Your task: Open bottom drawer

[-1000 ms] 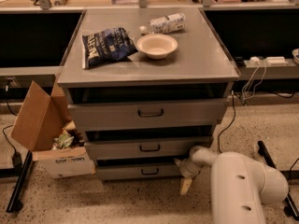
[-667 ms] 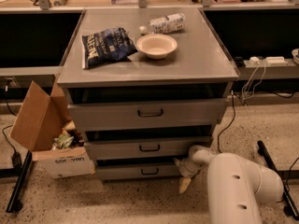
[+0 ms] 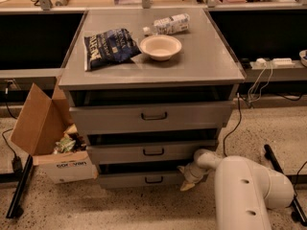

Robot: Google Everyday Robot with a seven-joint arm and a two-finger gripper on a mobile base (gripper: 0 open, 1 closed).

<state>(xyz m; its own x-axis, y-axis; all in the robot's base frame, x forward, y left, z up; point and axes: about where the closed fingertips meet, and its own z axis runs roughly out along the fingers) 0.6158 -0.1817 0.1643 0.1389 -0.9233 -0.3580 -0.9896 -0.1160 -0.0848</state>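
Note:
The grey metal cabinet (image 3: 153, 75) has three drawer fronts. The bottom drawer (image 3: 129, 180) is the slimmest, low near the floor, with a small dark bar handle (image 3: 154, 179) at its centre. It stands slightly out, with a dark gap above it. My gripper (image 3: 188, 178) is at the right end of the bottom drawer front, at the end of my white arm (image 3: 244, 190) that comes in from the lower right. It lies right of the handle, not on it.
On the cabinet top lie a dark chip bag (image 3: 109, 47), a white bowl (image 3: 160, 46) and a plastic bottle (image 3: 168, 24). An open cardboard box (image 3: 50, 138) stands on the floor to the left. Cables (image 3: 254, 87) and a black frame leg (image 3: 283, 169) are on the right.
My arm has shifted slightly left and nearer the camera. The gripper stays at the right end of the bottom drawer. The bottom drawer has come out a little.

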